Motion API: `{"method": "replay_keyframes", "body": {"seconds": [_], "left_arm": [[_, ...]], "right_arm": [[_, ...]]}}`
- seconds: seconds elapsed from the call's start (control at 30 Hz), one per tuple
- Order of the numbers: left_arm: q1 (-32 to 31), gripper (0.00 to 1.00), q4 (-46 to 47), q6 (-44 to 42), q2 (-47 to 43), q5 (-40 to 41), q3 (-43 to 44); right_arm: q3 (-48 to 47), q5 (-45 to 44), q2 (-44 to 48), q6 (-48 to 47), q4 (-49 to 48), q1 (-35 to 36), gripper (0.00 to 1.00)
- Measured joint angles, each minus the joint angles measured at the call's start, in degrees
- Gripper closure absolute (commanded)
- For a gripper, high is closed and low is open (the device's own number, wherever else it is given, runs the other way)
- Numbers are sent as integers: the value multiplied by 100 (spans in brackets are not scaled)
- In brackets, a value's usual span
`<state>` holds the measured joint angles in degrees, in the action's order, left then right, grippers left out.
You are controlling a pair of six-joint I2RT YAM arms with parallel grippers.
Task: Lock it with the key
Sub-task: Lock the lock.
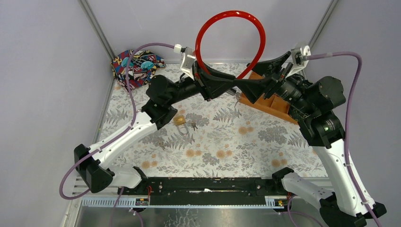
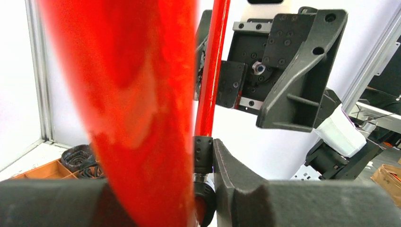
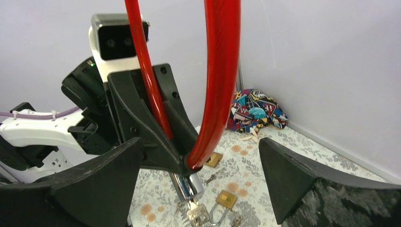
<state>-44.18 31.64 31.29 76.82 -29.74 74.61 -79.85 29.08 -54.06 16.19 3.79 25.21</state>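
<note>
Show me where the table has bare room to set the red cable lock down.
Free: the near-middle mat, between the brass padlock, wooden tray and arm bases. Crowded: the far side, where the left gripper holds the red cable lock, and the corner with the patterned pouch.

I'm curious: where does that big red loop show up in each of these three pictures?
Top external: the red loop arches at top centre, above where the two arms meet.
Left wrist: it fills the left-centre as a blurred red band, with a thinner strand beside it.
Right wrist: two red strands drop from the top edge to the centre.
Shared landmark: the left claw gripping the loop's end.
</note>
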Motion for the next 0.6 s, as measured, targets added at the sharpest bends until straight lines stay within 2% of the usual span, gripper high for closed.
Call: {"method": "replay_keyframes", "body": {"seconds": [0.17, 0.37, 0.47, 0.6], "left_arm": [[24, 100, -7, 92, 0, -13, -61], [190, 100, -2, 251, 2, -17, -61], [219, 100, 2, 302, 2, -50, -61], [219, 100, 2, 356, -2, -114, -61]], "right_arm": [[7, 59, -2, 26, -131, -2, 1], [452, 1147, 173, -732, 232, 4, 0], [503, 1403, 111, -979, 323, 4, 1], [503, 1659, -199, -1121, 234, 4, 13]]}}
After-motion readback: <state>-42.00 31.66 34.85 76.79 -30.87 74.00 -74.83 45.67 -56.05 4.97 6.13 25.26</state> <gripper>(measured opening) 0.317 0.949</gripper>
